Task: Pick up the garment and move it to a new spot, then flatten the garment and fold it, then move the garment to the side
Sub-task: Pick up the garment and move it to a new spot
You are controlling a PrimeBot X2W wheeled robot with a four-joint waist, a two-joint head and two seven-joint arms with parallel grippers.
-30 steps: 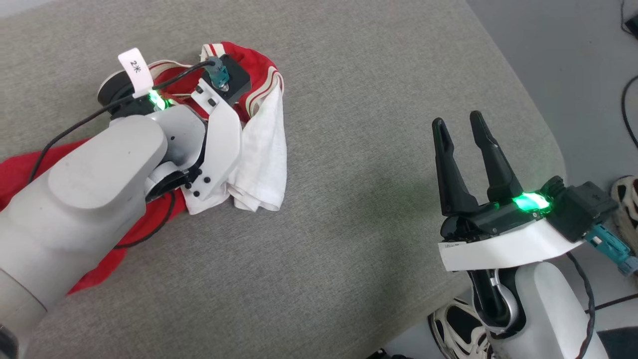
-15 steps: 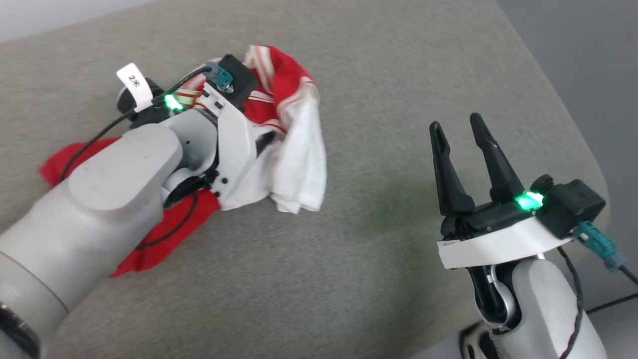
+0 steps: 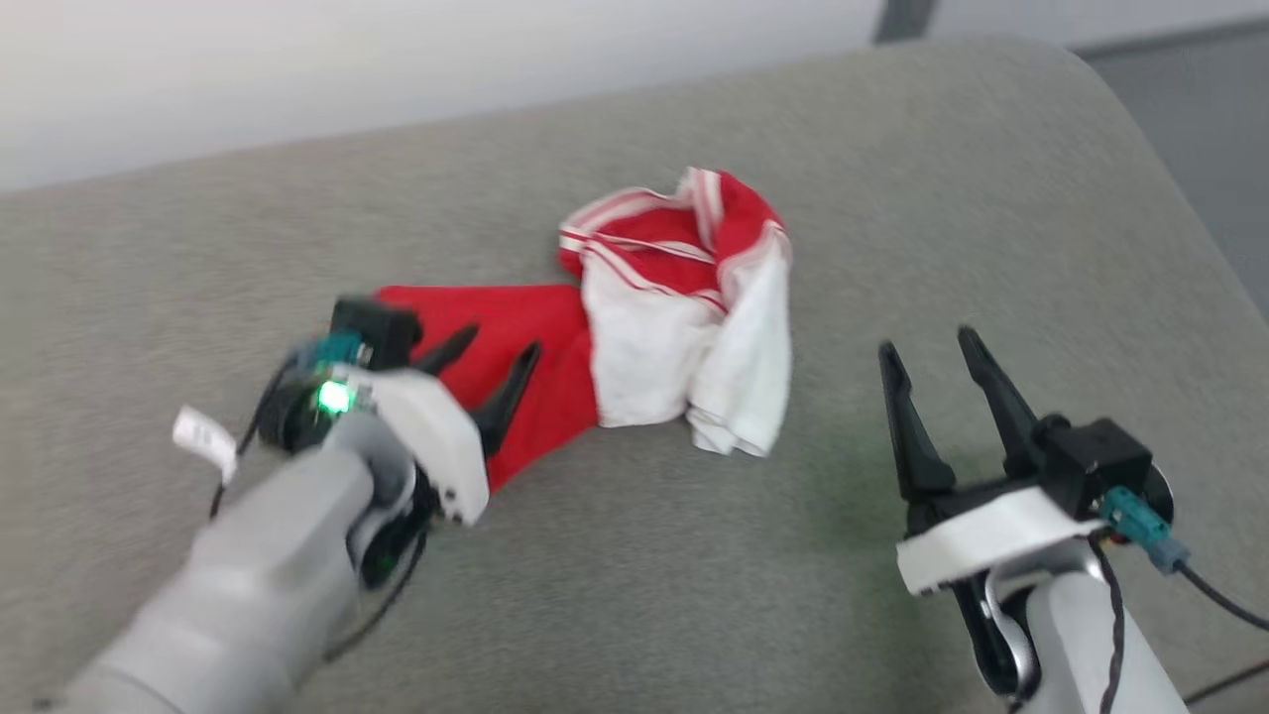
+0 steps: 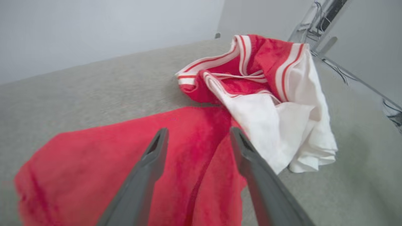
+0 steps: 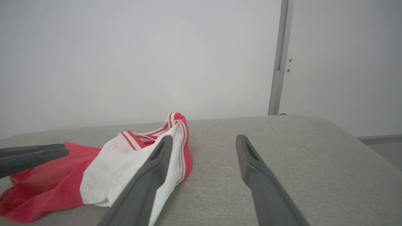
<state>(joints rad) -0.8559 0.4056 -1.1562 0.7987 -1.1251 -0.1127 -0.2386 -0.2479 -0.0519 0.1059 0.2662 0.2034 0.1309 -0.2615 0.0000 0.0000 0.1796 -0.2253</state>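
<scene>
Change: a second ago the left end effector [image 3: 505, 339] was down in the bunched top of the garment [image 3: 654, 347]. Now it is drawn back, with its fingers apart and no cloth between them. The head camera has turned too, so the whole picture is shifted.
Head view, garment: it lies crumpled near the middle of the grey padded worktop [image 3: 644, 595]. The red body stretches towards the left arm, and the white sleeves and striped trim are heaped at the other end.
Head view, left end effector: it is over the red part and points at the heap.
Head view, right end effector [image 3: 925, 342]: its fingers are apart and empty, beside the garment but clear of it.
Left wrist view: the left end effector [image 4: 198, 130] is spread over flat red cloth of the garment [image 4: 267, 119]. Whether the tips touch the cloth I cannot tell.
Right wrist view: the right end effector [image 5: 204, 137] is open above bare worktop [image 5: 298, 157]. The garment [image 5: 110, 169] lies at the left, partly behind one finger. The left end effector [image 5: 65, 149] comes in from the left edge over the red cloth.
</scene>
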